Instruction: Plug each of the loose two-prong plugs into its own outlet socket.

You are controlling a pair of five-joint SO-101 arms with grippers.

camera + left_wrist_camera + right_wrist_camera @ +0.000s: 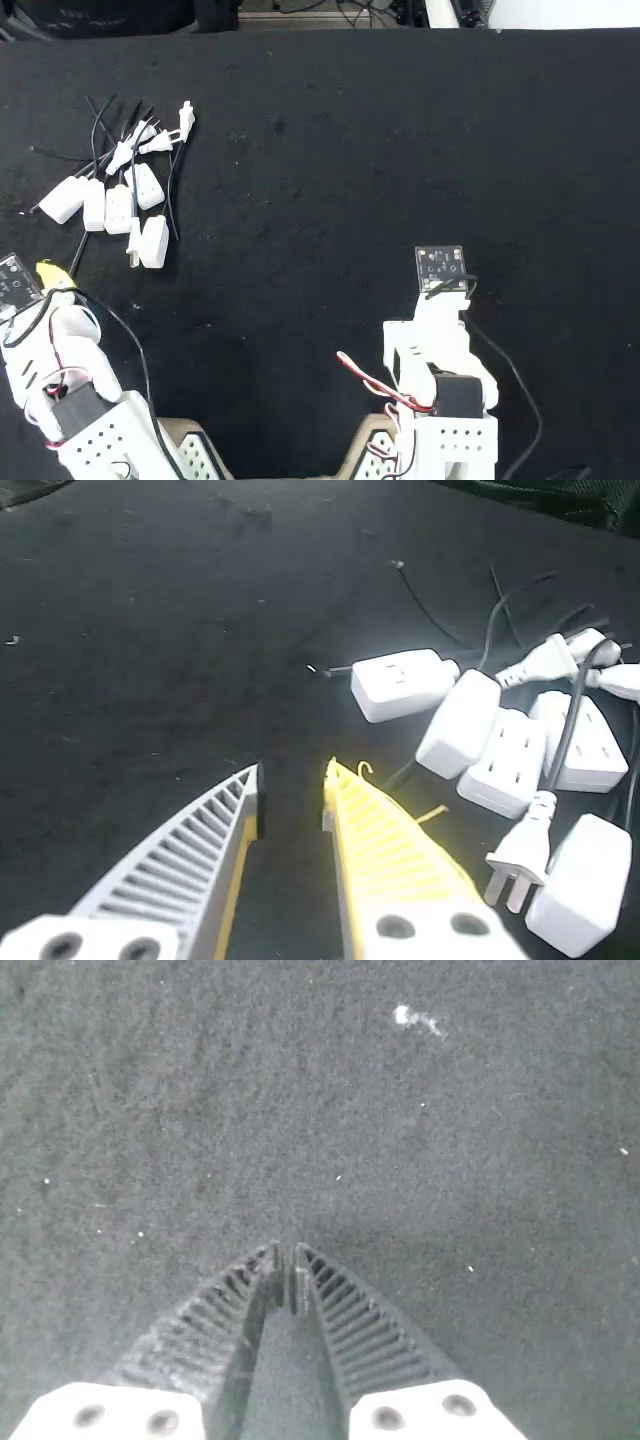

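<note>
No plug looks seated yet; two-prong plugs point(515, 855) and outlet sockets point(400, 683) lie heaped just ahead of the left claw point(292, 780), which is slightly parted and empty. The right claw point(287, 1262) is together, holding nothing, over the tabletop point(450, 1110), well apart from them.

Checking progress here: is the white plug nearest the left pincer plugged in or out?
Out. The white plug lies with both prongs bare beside an outlet block, not in any socket.
</note>
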